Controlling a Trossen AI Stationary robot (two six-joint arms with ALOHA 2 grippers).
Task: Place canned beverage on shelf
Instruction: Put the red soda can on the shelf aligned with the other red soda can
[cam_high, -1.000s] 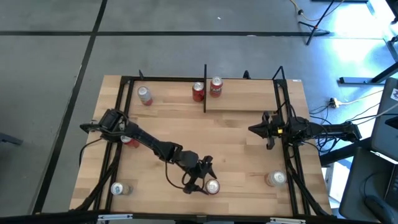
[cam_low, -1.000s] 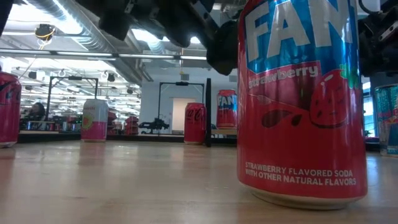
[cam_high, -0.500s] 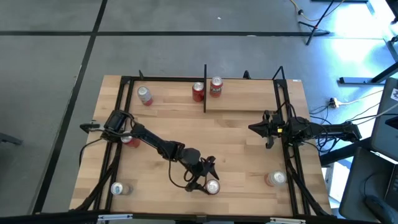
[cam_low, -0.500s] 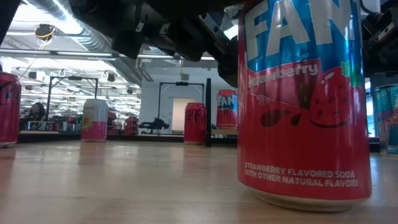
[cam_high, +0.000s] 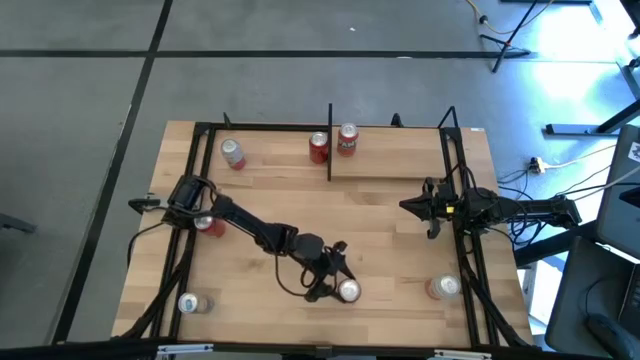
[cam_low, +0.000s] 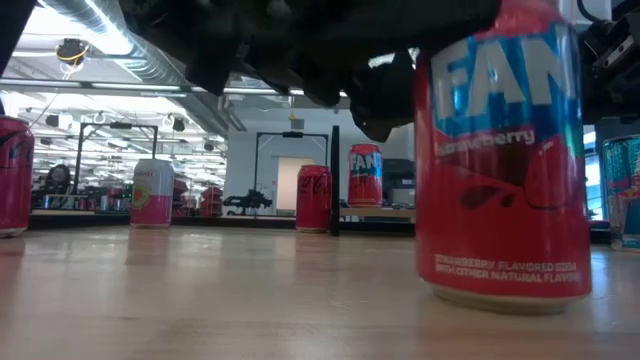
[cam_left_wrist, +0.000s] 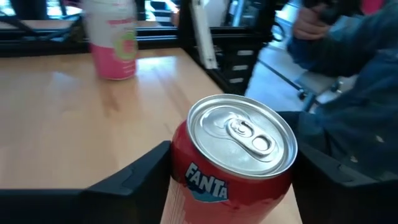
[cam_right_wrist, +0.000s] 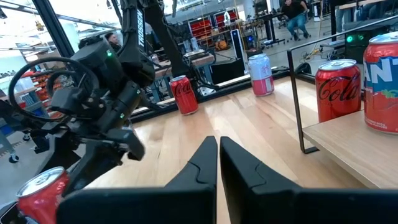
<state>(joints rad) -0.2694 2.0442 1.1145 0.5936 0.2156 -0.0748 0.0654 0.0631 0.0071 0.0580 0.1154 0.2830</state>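
The left tool (cam_high: 338, 288) brackets a red soda can (cam_high: 348, 291) near the counter's front edge, fingers partly open around it, grip uncertain, so lifting it to the shelf (cam_high: 400, 160) at the back remains; the right tool (cam_high: 408, 208) waits shut.

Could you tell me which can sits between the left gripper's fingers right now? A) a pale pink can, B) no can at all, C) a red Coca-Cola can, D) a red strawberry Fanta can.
D: in the left wrist view the Fanta can stands between the left gripper's dark fingers, and the low view shows its strawberry label.
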